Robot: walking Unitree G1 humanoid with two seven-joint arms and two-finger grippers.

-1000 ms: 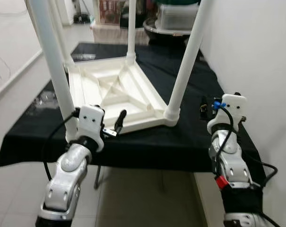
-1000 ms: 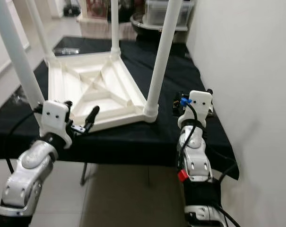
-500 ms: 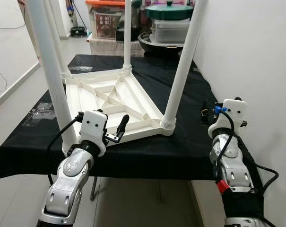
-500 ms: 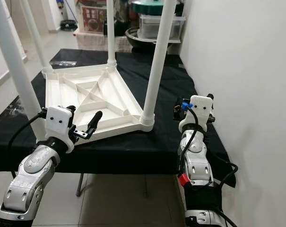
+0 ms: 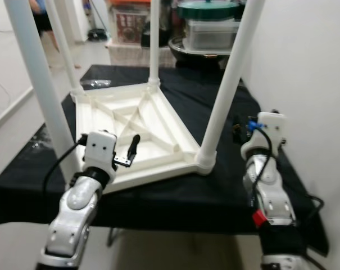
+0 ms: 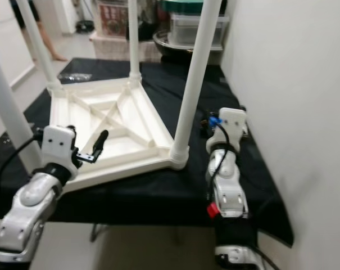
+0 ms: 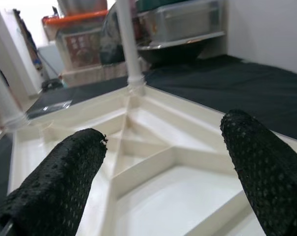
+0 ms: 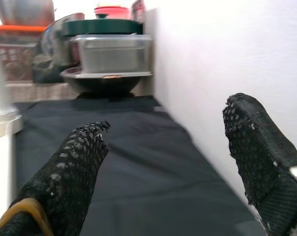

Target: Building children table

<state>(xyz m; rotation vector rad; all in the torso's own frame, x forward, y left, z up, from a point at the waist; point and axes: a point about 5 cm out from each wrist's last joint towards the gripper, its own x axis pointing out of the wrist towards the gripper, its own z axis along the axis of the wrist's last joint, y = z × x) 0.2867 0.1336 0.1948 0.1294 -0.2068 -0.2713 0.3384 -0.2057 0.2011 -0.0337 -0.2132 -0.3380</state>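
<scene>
Left eye view: white plastic children's table (image 5: 139, 132) lies upside down on a black-clothed work table (image 5: 226, 107), ribbed underside up, near-left part of the cloth. 4 white legs (image 5: 229, 90) counted, all standing in corner sockets: near-left, near-right, far-left, far-centre. Left gripper (image 5: 131, 151) sits at the near-left edge of the tabletop, just beside the near-left leg, not touching anything that I can tell. Right gripper (image 5: 238, 128) over bare black cloth near the right wall, well apart from the table. A person's legs (image 5: 43, 25) far left on the floor. Stacked storage containers (image 5: 206, 25) behind the work table.

Right eye view: same layout, 2 arms, 1 table, 4 legs.

Left wrist view: fingers (image 7: 55, 191) spread wide, nothing between them, pointed over the ribbed underside toward a far leg (image 7: 128, 42).

Right wrist view: fingers (image 8: 72, 172) spread, empty, black cloth and wall ahead.

Handling judgement: hollow plastic, likely light, stiff, smooth so somewhat slippery; legs may pull loose if not seated. Best hold looks like a leg low near its socket, or the tabletop rim
</scene>
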